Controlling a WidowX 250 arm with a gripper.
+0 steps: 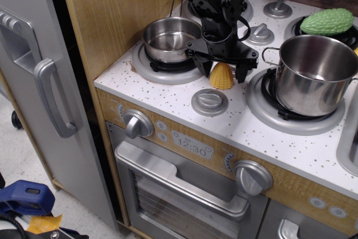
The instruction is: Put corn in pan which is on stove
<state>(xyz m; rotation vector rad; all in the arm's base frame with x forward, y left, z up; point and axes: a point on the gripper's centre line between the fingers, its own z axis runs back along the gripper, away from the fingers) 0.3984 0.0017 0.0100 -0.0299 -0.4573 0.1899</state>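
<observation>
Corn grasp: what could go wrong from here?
The gripper straddles the corn with jaws open, nothing gripped yet.
1. The corn is domed and ribbed; closing may squeeze it out sideways.
2. The pan sits close beside the gripper; the carry could knock its rim or shift it off the burner.
</observation>
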